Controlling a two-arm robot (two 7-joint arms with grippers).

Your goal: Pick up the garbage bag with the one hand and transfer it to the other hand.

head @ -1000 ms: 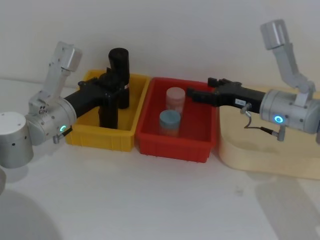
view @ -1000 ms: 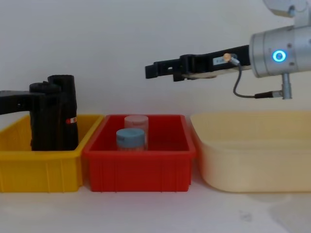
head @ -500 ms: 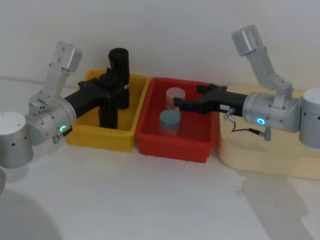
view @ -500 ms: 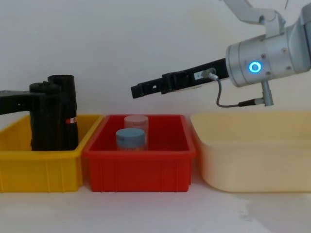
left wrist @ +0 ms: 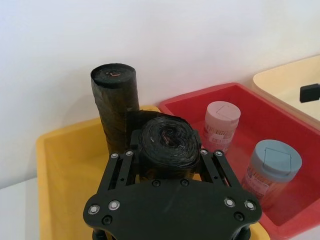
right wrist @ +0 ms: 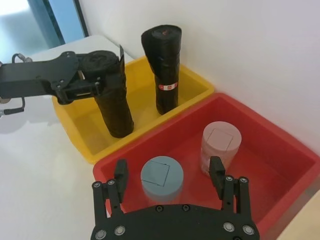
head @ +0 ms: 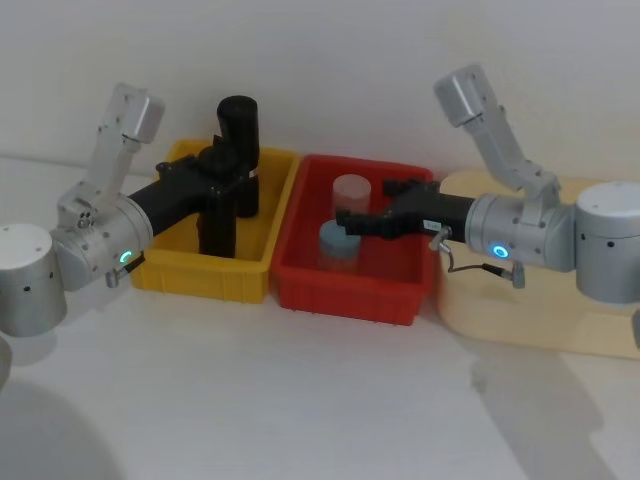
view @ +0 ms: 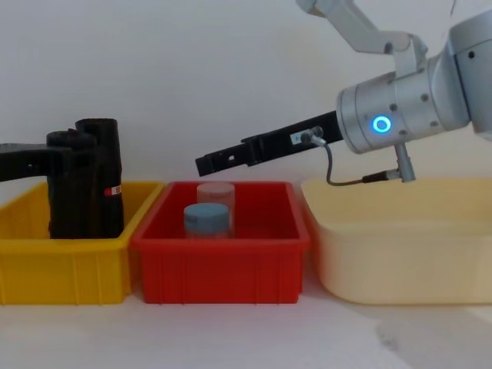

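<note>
Black and matte, the garbage bag [head: 217, 228] is a stubby roll standing upright in the yellow bin [head: 200, 278], at about 9 o'clock from the red bin [head: 345, 297] in the head view. A taller roll [head: 240, 140] with a small red-and-white label stands just beside it, at about 1 o'clock.

By my reading, the task is at its first stage. The left gripper [head: 221, 172], on the arm with the green lamp, has its grip on the roll. The roll appears to rest on the bin floor, not yet lifted. The lift, the carry and the handover are all left to do.

The left fingers [left wrist: 121, 161] are clamped on the upper part of the garbage bag, one on each side, touching it.

The right gripper [right wrist: 168, 175], on the arm with the blue ring, hovers over the red bin, at about 3 o'clock from the roll and well apart from it. Its fingers [right wrist: 121, 175] are spread wide and hold nothing. Below them stand a blue-lidded jar [right wrist: 161, 178] and a pink-lidded jar [right wrist: 220, 141], neither touched.
</note>
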